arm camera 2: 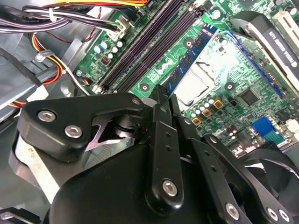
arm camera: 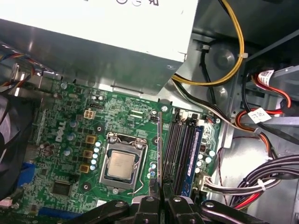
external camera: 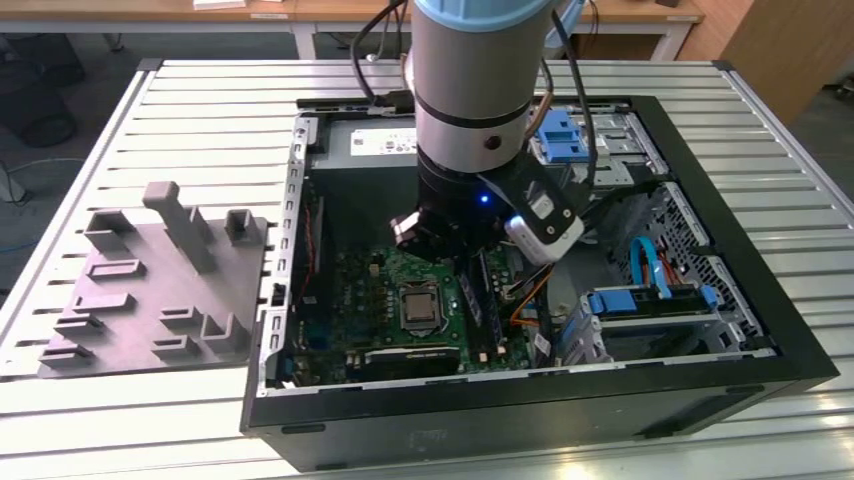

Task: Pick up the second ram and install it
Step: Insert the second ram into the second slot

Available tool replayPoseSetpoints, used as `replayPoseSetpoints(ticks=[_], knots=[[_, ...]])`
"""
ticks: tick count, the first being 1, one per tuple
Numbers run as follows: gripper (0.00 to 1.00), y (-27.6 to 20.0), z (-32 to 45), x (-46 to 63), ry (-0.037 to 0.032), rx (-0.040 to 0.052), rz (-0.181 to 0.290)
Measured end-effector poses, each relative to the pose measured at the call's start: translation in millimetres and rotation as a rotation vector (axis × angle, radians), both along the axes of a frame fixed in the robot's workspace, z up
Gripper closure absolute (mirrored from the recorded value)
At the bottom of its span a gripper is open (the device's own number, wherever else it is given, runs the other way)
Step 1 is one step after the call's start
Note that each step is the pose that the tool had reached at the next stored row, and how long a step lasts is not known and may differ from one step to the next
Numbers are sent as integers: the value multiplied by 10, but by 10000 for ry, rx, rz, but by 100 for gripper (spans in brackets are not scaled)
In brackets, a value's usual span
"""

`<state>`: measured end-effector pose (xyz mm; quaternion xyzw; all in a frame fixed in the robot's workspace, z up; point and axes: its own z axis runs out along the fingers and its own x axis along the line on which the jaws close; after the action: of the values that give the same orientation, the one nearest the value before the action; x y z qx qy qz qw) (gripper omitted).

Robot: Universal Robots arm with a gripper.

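Note:
My gripper (arm camera: 161, 190) is shut on the second ram (arm camera: 160, 140), a thin dark stick seen edge-on in the first wrist view. The second wrist view shows the ram's (arm camera 2: 189, 58) blue-green face reaching out past the gripper (arm camera 2: 163, 95). In the exterior view the gripper (external camera: 461, 258) is down inside the open computer case, with the ram (external camera: 481, 295) over the green motherboard (external camera: 367, 290). The ram runs parallel to the long black slots (arm camera: 180, 149), between them and the CPU socket (arm camera: 121, 163). I cannot tell whether it touches the board. Another stick (arm camera: 196, 156) sits in the slot farthest from the socket.
The case walls (external camera: 747, 250) close in on all sides. The power supply (arm camera: 103, 28) lies beyond the board, and cable bundles (arm camera: 261, 186) run beside the slots. Blue drive brackets (external camera: 641, 300) stand at the exterior view's right. A grey fixture block (external camera: 147, 290) rests on the slatted table outside the case.

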<state>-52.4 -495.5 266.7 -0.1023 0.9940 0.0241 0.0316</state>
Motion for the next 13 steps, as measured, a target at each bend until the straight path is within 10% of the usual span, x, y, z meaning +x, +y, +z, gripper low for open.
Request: replayPoseSetpoints(ticks=[13], knots=[[86,0,-1,0,0,0,-681]])
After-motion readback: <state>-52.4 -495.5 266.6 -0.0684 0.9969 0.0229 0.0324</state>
